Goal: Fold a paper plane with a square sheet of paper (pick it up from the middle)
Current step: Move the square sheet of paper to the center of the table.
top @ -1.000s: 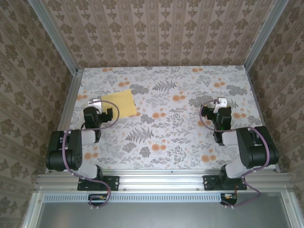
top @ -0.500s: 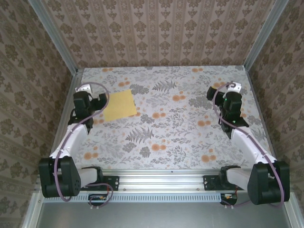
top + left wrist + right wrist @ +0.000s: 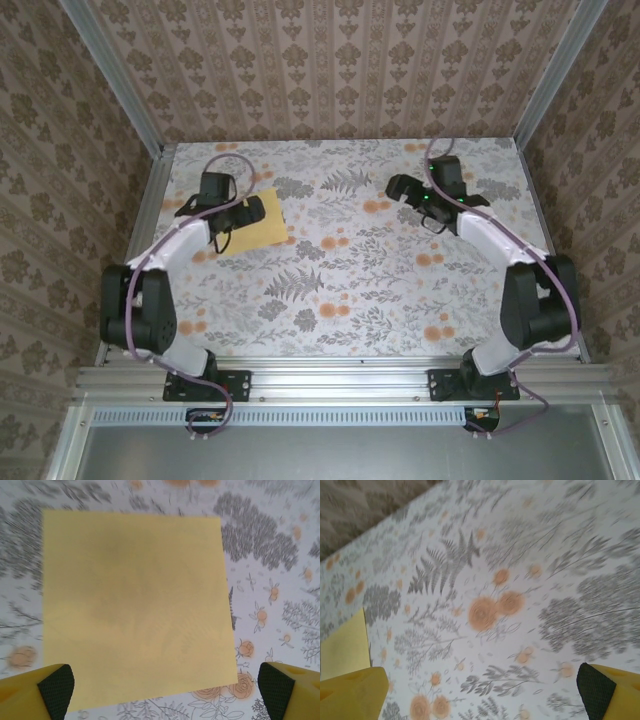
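square sheet of paper (image 3: 270, 228) flat on floral desk (image 3: 350, 290), upper left of top view, its left part covered by the wide-open, empty left hand (image 3: 245, 212), right hand (image 3: 400, 188) upper right, wide open, empty, apparently hovering, blurred orange flower prints (image 3: 482, 612) beneath, patterned walls (image 3: 330, 70) around

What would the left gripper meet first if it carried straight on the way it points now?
Most likely the square sheet of paper: in the left wrist view it lies flat on the table straight ahead of the left gripper, whose jaws stand open. Its height above the sheet is unclear.
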You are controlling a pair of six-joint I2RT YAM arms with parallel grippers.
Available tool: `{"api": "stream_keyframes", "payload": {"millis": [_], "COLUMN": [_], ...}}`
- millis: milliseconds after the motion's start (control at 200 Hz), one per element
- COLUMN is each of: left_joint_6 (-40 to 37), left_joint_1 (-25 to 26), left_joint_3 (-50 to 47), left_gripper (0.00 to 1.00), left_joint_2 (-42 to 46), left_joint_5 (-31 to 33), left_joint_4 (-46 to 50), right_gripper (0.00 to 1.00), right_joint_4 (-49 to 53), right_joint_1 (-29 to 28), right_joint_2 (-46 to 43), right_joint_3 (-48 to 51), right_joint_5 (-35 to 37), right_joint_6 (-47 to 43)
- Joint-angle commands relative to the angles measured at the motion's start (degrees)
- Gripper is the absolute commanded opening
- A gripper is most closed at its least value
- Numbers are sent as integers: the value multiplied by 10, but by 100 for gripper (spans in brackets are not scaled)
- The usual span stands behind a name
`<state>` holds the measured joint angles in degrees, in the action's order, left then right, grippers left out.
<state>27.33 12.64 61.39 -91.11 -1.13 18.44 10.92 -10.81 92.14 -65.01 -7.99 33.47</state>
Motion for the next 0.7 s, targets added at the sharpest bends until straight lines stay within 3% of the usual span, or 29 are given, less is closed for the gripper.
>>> {"api": "stream_keyframes", "payload": {"millis": [0, 270, 700], "left_joint_6": [31, 6, 29], "left_joint_1": [9, 28, 98], "left_joint_3": [52, 177, 223], "left_gripper": [96, 90, 90], "left_joint_2": [-48, -201, -276], "left_joint_5": [8, 11, -1], "left_joint_4": [62, 154, 215], "right_gripper": [100, 100, 100], "right_joint_4": [47, 53, 80], "right_joint_1": [-29, -73, -78], "right_joint_2": [27, 84, 59], "right_joint_3": [-39, -70, -54], "right_joint_5": [-8, -8, 38], "right_joint_6": [12, 36, 40]}}
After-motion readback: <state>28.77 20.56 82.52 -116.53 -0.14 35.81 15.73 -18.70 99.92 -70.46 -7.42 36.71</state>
